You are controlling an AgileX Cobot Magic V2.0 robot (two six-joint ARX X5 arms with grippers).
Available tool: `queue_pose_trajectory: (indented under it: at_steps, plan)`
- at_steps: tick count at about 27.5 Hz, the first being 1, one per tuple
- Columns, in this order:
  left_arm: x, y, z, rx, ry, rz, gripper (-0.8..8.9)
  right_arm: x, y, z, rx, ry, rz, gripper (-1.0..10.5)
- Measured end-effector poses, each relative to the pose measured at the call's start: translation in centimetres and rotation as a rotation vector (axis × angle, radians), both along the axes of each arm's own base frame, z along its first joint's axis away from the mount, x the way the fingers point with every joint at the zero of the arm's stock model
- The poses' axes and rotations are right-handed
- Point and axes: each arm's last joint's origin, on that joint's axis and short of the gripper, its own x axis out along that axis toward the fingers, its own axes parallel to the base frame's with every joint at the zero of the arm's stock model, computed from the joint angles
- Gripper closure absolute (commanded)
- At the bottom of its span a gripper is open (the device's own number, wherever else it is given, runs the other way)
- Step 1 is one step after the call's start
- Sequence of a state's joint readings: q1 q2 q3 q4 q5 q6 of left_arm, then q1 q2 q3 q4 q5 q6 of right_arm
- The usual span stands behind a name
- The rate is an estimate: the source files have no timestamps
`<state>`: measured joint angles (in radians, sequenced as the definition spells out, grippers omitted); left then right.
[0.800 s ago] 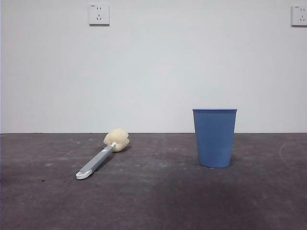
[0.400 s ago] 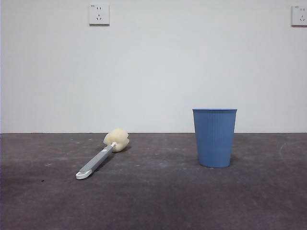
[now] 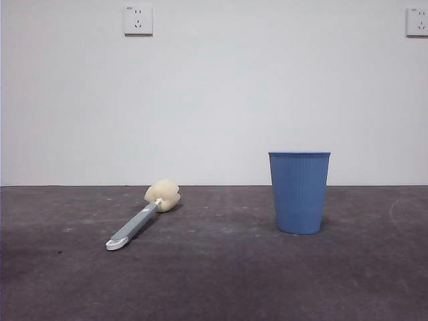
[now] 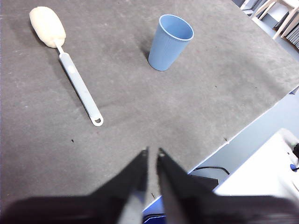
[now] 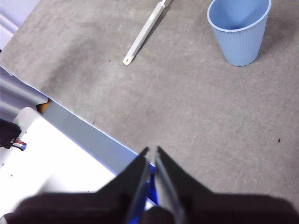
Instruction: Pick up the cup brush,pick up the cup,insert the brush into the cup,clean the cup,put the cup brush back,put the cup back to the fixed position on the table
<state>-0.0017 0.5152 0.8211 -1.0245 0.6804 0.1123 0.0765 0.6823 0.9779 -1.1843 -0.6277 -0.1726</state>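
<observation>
The cup brush [image 3: 142,219] lies flat on the table [image 3: 221,281] at the left, its cream sponge head pointing toward the wall and its grey handle toward the front. The blue ribbed cup [image 3: 299,192] stands upright to its right, empty. From the left wrist view, the cup brush [image 4: 70,70] and cup [image 4: 169,41] lie well ahead of my left gripper [image 4: 153,151], which hangs shut over the table's front edge. My right gripper [image 5: 151,149] is shut too, held back near that edge, with the cup [image 5: 239,30] and the brush handle [image 5: 142,35] far ahead.
A white wall with two sockets [image 3: 138,20] stands behind the table. Past the table's front edge, a white robot base [image 5: 42,154] and cables show in the wrist views. White furniture legs [image 4: 280,14] stand off beyond one table corner.
</observation>
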Motion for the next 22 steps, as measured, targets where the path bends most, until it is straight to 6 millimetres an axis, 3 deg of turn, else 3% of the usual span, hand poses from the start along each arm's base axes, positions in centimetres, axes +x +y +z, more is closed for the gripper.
queue_pose_trajectory:
  at_steps: [1,2,4,13,22]
  plan:
    - [0.0,0.0,0.0,0.0,0.0,0.0,3.43,0.0,0.0,0.0,0.0,0.001,0.0,5.9]
    - [0.0,0.0,0.0,0.0,0.0,0.0,2.95,0.0,0.0,0.0,0.0,0.001,0.0,4.9]
    - [0.0,0.0,0.0,0.0,0.0,0.0,2.97,0.0,0.0,0.0,0.001,0.002,-0.001,3.8]
    - [1.0,0.1,-0.3,0.027,0.041,0.041,2.97,0.0,0.0,0.0,0.009,0.012,-0.011,3.8]
    - [4.6,-0.1,-0.9,0.059,0.111,0.106,2.97,0.3,0.0,-0.1,0.01,0.029,-0.014,3.8]
